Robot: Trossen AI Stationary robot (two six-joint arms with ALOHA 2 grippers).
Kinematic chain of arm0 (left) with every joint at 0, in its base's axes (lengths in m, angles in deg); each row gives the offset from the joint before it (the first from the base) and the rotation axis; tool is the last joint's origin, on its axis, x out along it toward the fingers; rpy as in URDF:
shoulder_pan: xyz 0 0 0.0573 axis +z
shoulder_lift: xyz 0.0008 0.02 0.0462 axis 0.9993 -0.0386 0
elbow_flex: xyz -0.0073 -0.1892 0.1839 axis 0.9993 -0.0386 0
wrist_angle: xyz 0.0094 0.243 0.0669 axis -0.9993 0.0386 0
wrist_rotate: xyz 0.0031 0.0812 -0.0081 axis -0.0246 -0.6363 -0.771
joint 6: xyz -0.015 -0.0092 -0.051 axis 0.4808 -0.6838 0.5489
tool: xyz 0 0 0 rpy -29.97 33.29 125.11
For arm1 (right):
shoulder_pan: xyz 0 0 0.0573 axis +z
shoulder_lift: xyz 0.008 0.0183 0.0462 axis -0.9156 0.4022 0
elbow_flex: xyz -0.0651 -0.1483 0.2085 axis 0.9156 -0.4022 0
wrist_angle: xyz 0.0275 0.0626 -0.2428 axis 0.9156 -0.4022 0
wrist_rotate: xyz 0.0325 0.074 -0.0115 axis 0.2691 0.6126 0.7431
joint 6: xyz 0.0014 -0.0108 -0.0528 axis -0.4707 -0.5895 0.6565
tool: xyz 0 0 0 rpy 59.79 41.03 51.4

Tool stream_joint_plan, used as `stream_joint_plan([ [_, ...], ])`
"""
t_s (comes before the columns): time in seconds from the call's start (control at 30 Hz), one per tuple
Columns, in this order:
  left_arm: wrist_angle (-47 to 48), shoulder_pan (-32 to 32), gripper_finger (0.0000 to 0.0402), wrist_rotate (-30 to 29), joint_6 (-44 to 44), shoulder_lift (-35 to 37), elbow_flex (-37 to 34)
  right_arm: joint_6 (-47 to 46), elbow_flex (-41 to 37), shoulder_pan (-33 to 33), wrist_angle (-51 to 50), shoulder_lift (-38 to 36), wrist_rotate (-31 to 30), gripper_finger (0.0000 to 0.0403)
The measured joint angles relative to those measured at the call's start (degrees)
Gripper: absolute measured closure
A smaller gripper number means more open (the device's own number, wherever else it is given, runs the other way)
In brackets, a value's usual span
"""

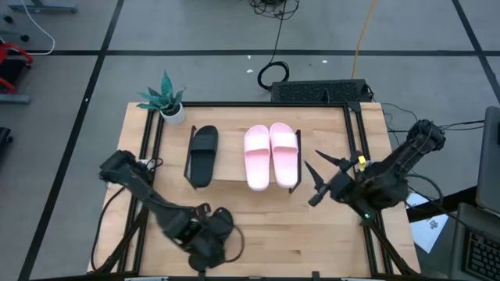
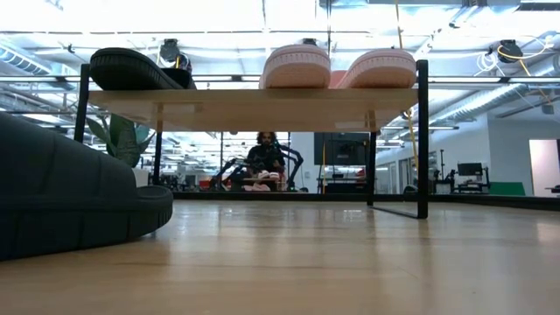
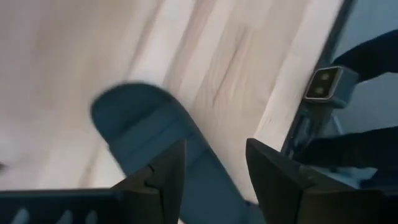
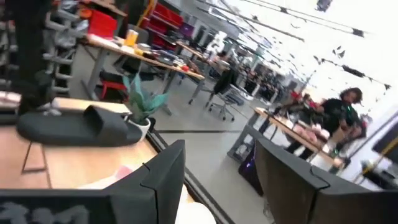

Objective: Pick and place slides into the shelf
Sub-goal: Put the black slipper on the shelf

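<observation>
Nearest the low camera, at the far left, the loose black slide (image 2: 70, 201) is seen lying on the table (image 1: 312, 242), well short of the shelf (image 2: 262, 109); it is straddled by the left gripper (image 3: 211, 168), whose fingers stand apart with the sole running between them (whether the pads already press on it cannot be made out, and it is not seen lifted); the slide is judged to be light, moulded foam or rubber, springy rather than stiff, with a matte skin that should not slip easily; it would best be taken across the sole's edges near the middle, or by the wide strap, since a grip at the toe or heel would probably let it droop and swing; a hard squeeze would likely only dent it, so breakage is not a worry; a potted plant (image 1: 168, 97) stands at the table's far left corner and should be kept clear of; further right, the shelved black slide (image 1: 203, 154) lies on the top board, a bare stretch is left beside it, and then the pink pair (image 1: 258, 160) sits side by side, touching; at the far right, the right gripper (image 1: 315, 185) hovers just beside the shelf's end frame, part open and holding nothing.
</observation>
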Motion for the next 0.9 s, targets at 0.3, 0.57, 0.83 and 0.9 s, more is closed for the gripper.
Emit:
stream_joint_plan([
  [0.3, 5.93, 2.19, 0.0236, 9.87, -3.61, -7.46, 3.54, -0.65, -1.52, 4.51, -0.82, -7.02, -0.22, 0.0220],
  [0.57, 11.42, -1.30, 0.0236, 6.13, -15.41, -7.44, 3.14, -6.34, -1.56, 4.83, -0.89, -9.33, -0.12, 0.0220],
  [0.83, 11.38, -6.30, 0.0236, 0.83, -19.24, -7.44, 0.46, -11.20, -1.56, 4.83, -0.88, -8.83, -0.04, 0.0220],
  [0.9, 9.88, -6.78, 0.0236, 0.82, -18.07, -7.44, -0.87, -11.34, -1.56, 4.83, -0.87, -8.85, -0.04, 0.0220],
])
